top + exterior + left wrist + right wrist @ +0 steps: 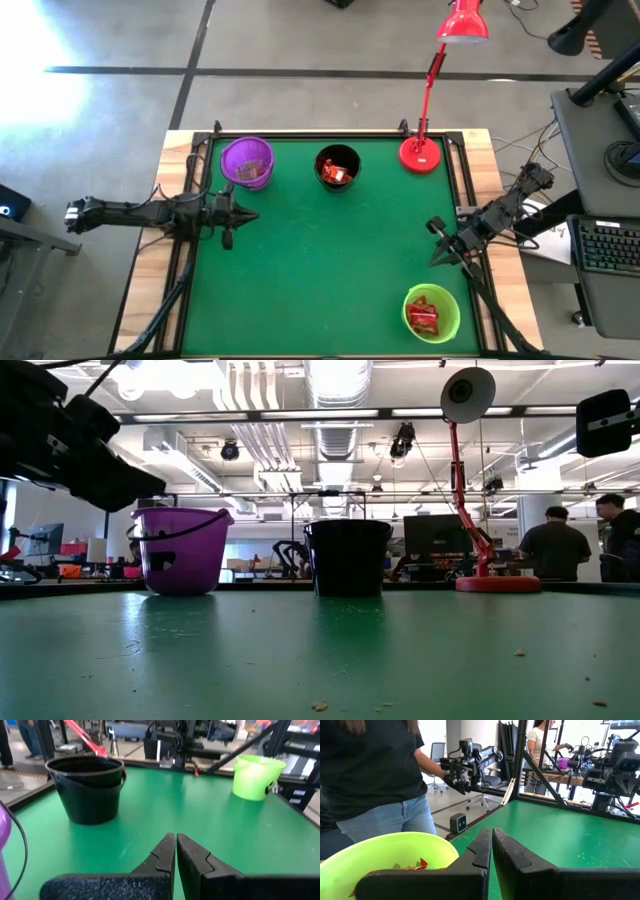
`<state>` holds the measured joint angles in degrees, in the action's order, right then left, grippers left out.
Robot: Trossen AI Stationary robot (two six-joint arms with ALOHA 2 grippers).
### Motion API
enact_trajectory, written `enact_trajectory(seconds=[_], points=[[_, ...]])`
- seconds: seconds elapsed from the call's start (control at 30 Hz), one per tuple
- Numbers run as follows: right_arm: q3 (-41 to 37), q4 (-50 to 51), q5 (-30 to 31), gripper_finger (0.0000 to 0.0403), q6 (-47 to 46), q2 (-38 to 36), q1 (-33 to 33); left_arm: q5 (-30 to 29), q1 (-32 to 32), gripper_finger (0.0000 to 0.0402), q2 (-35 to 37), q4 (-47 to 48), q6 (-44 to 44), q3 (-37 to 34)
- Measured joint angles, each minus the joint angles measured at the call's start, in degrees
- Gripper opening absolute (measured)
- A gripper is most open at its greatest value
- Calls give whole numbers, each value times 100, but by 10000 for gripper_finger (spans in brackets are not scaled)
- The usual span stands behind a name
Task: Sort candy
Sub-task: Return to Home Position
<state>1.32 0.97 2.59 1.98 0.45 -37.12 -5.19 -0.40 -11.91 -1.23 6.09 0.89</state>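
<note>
We see red candy [337,174] in black cup [320,160] at tabletop [320,260] far edge; more red pieces in green cup [408,312] at near right corner. Purple cup [226,156] contents: we cannot tell.

Left gripper [250,214] at left edge, just beside purple cup, fingers [162,852] pressed together, holding nothing.

Right gripper [433,262] at right edge, near green cup, fingers [480,845] likewise together, nothing held.

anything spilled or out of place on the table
Nothing stands out. The purple bucket, black bucket and green bucket stand upright, candy sits inside, none loose on the mat. Only tiny crumbs dot it. Left claw and right claw are shut at the mat's sides.
</note>
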Motion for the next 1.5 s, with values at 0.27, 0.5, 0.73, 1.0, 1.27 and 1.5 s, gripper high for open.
enact_trajectory(seconds=[0.27, 0.5, 0.73, 1.0, 1.27, 1.5], points=[[0, 0, 2, 9, 0, 0, 0, -26, 2, 0, -268, 21, 17, 24], [0, 0, 1, 9, 2, -2, 0, -26, 1, 0, -358, 3, 17, 26], [0, 0, 0, 9, 2, -2, 0, -20, 2, 0, 151, -75, 20, -26], [0, 0, 2, 9, 2, -4, 2, -20, 2, 0, 831, -75, 20, -26], [0, -1, 1, 9, 2, -10, 0, -19, 2, 0, 1188, -83, 18, -29], [-49, -122, 4, 9, 1, -46, 2, -22, 2, 0, 1190, -237, 18, -33]])
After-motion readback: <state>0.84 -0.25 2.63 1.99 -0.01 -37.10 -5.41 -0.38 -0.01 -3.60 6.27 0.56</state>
